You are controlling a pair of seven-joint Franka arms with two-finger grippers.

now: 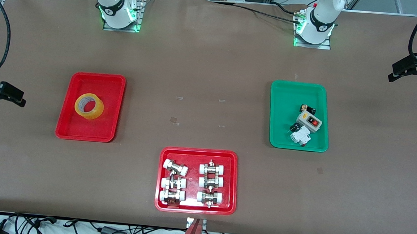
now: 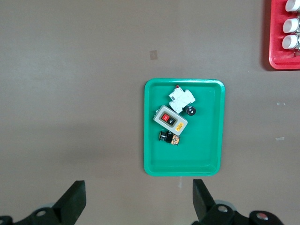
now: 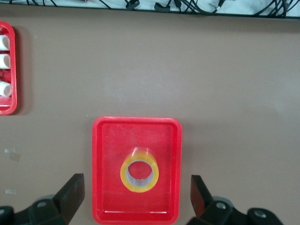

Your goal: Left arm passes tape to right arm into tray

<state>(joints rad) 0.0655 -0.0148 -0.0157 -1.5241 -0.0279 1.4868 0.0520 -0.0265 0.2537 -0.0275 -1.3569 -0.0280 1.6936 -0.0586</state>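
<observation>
The yellow tape lies flat in the plain red tray toward the right arm's end of the table. My right gripper hangs high over that tray, open and holding nothing, with the tape far below between its fingers. Open and holding nothing too, my left gripper hangs high over bare table beside the green tray. Of the arms the front view shows the right arm's base and the left arm's base; both grippers are in that view too.
A green tray with a switch box and small electrical parts sits toward the left arm's end. A red tray of white-capped metal fittings lies nearest the front camera. My black grippers with cables reach in at both table ends.
</observation>
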